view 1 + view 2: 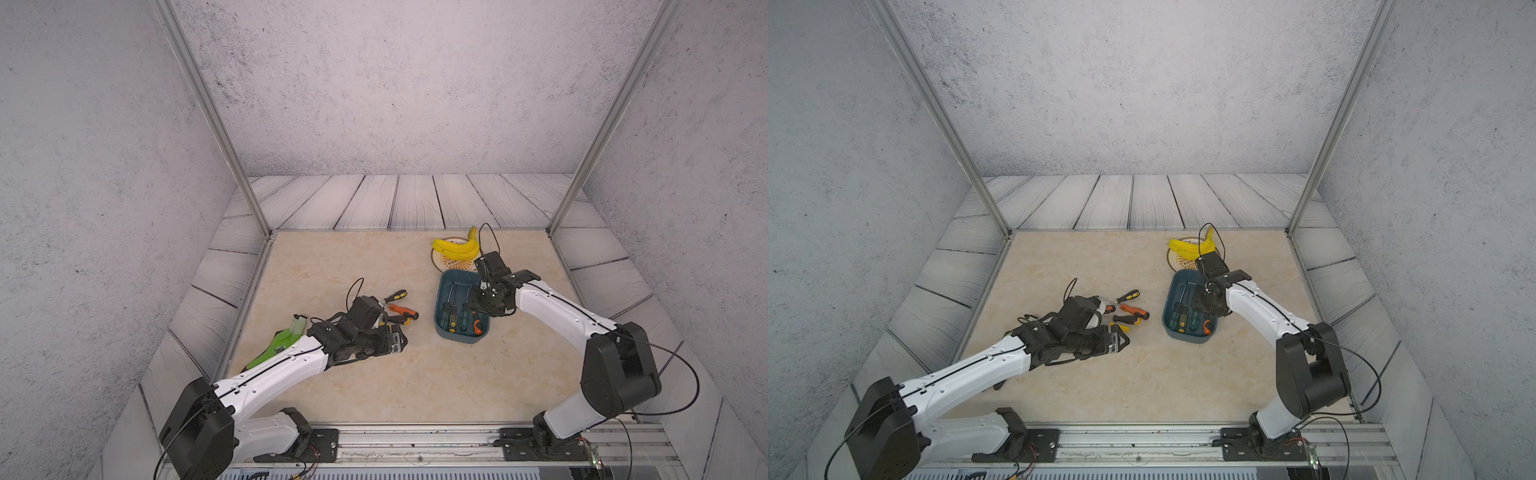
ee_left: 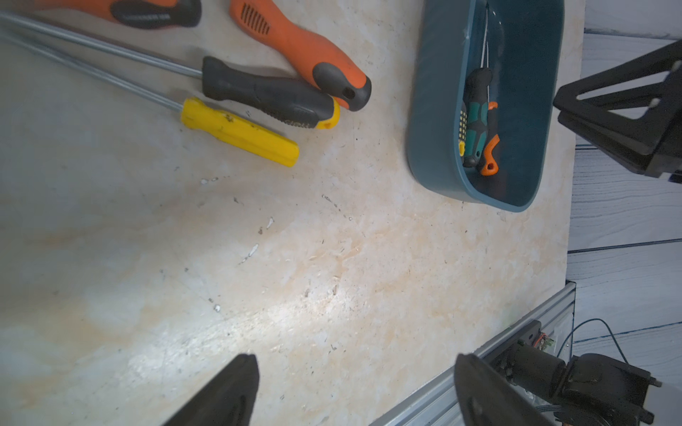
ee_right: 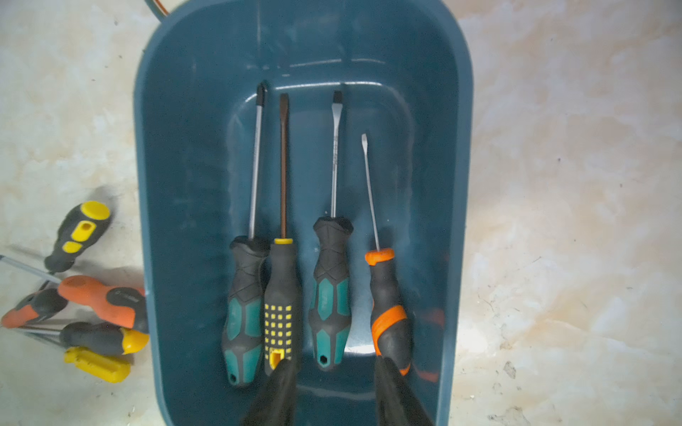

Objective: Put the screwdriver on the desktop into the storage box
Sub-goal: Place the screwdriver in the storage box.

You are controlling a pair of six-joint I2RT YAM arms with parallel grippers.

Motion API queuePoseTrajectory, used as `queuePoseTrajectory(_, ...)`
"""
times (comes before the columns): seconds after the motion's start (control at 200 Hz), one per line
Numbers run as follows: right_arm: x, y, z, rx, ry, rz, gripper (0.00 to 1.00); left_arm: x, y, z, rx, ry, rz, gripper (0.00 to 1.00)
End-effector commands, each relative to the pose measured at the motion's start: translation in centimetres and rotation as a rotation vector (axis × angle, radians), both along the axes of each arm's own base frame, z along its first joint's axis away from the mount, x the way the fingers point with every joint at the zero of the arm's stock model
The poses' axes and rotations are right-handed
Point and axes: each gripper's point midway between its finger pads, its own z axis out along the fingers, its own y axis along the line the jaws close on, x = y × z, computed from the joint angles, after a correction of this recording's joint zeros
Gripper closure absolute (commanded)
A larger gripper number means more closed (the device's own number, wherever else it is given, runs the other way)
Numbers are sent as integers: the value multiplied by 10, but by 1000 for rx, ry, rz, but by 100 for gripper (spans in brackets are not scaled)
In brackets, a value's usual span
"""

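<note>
Teal storage box (image 3: 173,166) holds four screwdrivers (image 3: 330,295) lengthwise, tips toward its far end; left gripper (image 2: 356,361) and right gripper (image 3: 334,365) both gape empty.

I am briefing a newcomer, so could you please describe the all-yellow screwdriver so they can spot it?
On the beige desktop, a pile of screwdrivers lies outside the teal storage box. The yellow screwdriver is the one nearest the left gripper; only its handle is all yellow, without black or orange.
</note>
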Motion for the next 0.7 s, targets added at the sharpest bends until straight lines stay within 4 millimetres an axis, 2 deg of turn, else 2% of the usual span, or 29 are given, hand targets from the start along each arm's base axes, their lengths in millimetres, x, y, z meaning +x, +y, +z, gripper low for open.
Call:
queuePoseTrajectory(0.0,-11,2,9,15,0,40,60,-2,12,-6,36,19,41,11)
queuePoseTrajectory(0.145,-21,6,20,32,-22,89,60,-3,19,-6,48,29,66,12)
queuePoseTrajectory(0.37,-45,7,28,56,-39,159,61,2,41,-7,98,18,154,14)
queuePoseTrajectory(0.696,-83,4,29,72,-44,237,61,21,57,-17,125,67,228,27)
